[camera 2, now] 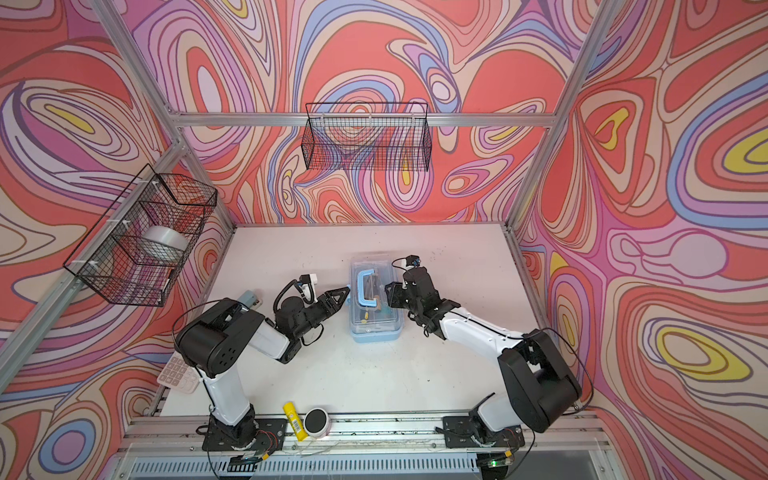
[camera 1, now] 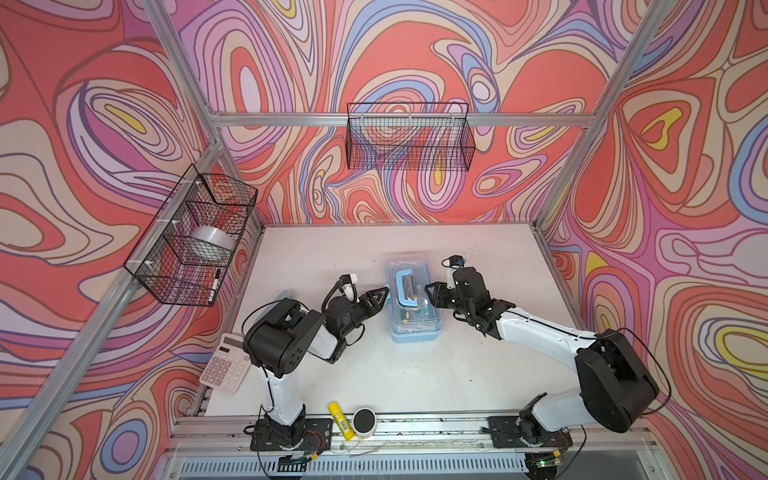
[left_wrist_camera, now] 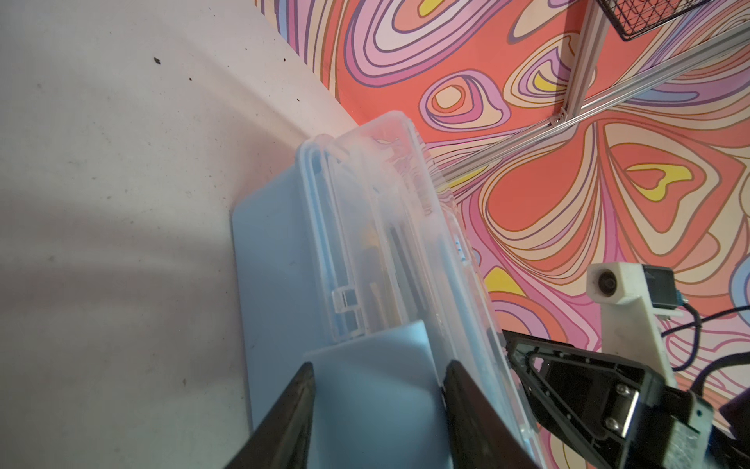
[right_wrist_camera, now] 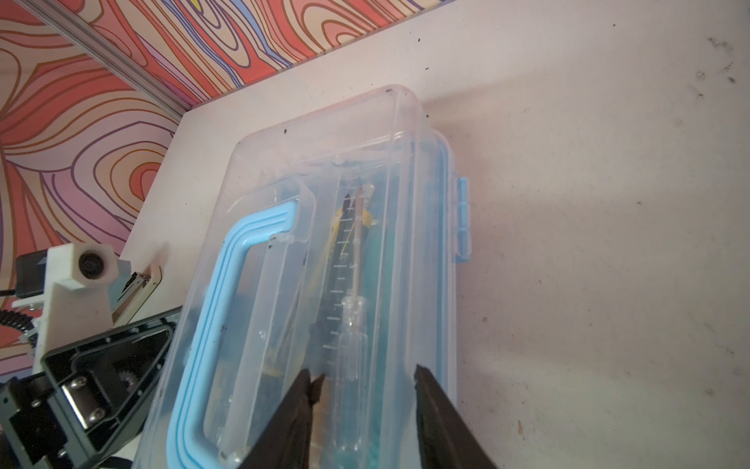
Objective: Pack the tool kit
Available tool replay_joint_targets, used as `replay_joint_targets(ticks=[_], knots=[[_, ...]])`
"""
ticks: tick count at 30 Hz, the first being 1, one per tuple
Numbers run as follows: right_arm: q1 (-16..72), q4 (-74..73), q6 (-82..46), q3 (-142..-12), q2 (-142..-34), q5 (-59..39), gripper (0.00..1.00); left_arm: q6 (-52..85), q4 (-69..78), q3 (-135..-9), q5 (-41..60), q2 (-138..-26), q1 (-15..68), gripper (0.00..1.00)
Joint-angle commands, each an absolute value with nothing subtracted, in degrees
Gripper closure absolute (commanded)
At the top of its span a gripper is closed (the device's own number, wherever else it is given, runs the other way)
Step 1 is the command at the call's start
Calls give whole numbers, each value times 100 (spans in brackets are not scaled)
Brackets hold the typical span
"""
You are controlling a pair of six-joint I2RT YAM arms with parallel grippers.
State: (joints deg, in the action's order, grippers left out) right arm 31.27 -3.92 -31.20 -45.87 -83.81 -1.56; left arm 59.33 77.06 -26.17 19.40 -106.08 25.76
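White table, a few odds and ends on it

The white table (camera 1: 415,382) is scuffed and speckled with dark flecks. The light-blue case (camera 1: 413,337) with the clear lid sits flat near the middle, long side running front to back. A pink calculator (camera 1: 226,365) lies at the left edge, partly over the side rail. Behind it a grey-blue stapler (camera 2: 250,298) peeks out, mostly hidden. At the front edge a yellow stick (camera 1: 341,420) and a round black-topped puck (camera 1: 364,422) lie just beside each other, partly on the front rail (camera 1: 436,419).
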Motion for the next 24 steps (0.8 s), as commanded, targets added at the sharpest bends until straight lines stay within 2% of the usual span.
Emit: replay_joint_targets(ticks=[1,7,18,24], knots=[[3215,281,-3110,-4431,-8702,-504,59,5727,6795,-2689,2259,-10612,2650,48],[3212,241,-3120,-4430,-8747,-528,59,5590,6450,-2707,2191,-10452,2650,48],[3212,206,-3113,-4431,-8822,-556,59,5763,6752,-2683,2220,-10703,2659,53],[3212,257,-3120,-4460,-8783,-542,60,5615,6273,-2606,1999,-10325,2638,54]])
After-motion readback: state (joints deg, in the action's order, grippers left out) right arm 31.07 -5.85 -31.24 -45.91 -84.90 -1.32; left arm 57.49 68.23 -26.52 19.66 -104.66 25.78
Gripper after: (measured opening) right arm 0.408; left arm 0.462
